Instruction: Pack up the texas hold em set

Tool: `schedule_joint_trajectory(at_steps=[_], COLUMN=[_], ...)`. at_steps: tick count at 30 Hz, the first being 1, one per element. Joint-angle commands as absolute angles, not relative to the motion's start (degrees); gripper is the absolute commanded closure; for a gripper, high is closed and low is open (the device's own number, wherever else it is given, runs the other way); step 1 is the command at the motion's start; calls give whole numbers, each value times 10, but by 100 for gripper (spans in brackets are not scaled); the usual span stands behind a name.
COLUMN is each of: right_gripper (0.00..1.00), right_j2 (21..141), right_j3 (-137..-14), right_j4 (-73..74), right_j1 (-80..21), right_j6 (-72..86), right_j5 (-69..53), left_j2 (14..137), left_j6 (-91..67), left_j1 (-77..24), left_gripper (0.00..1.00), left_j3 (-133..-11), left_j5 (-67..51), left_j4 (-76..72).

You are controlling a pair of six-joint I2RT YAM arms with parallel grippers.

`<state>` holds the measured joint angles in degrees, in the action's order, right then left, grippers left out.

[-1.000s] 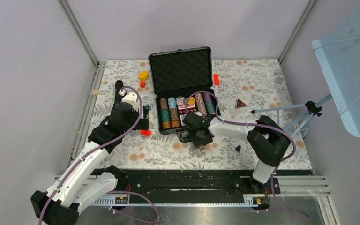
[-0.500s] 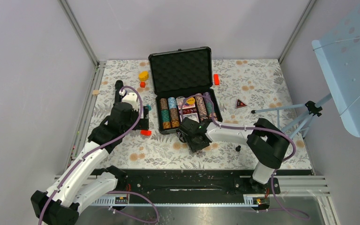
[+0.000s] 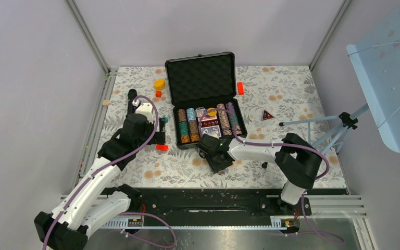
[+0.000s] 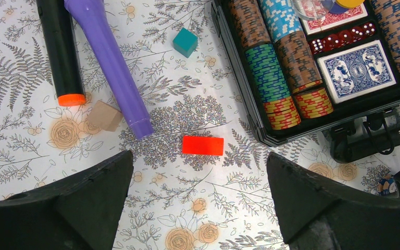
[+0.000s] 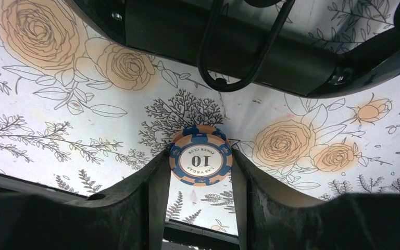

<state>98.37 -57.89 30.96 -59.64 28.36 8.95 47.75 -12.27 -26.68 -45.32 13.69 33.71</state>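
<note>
The black case (image 3: 172, 83) lies open at the table's middle back, its foam-lined lid up. Its tray holds rows of striped poker chips (image 4: 271, 73), a blue card deck (image 4: 357, 70) and red dice (image 4: 344, 39). My right gripper (image 3: 214, 154) sits just in front of the case's front edge. In the right wrist view it (image 5: 200, 172) is shut on an orange-and-blue poker chip (image 5: 200, 156) marked 10, held by its rim low over the table, with the case's handle (image 5: 213, 36) just beyond. My left gripper (image 4: 198, 177) is open and empty over the table left of the case.
A red block (image 4: 202, 145), a teal block (image 4: 185, 42), a tan block (image 4: 104, 115), a purple cylinder (image 4: 109, 67) and a black one (image 4: 60, 52) lie left of the case. A yellow block (image 3: 159, 83), another red block (image 3: 240, 88), a triangle marker (image 3: 267, 115) and a tripod (image 3: 323, 130) are around.
My right gripper has moved a little nearer. The left arm has not moved.
</note>
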Motion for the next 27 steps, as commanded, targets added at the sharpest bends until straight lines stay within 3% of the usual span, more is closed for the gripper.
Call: schedule_joint_trajectory(at_steps=[1, 27], right_gripper=[55, 57], right_j2=[961, 947], right_j3=[-604, -638], right_j4=[345, 372], right_j1=[-602, -588], right_j6=[289, 270], right_j5=[101, 115], left_j2=[477, 474], left_j6=[-123, -124], left_j1=[-265, -265], left_gripper=[1, 1], left_j3=[-453, -452], left_j5=[128, 129], left_j4=[314, 314])
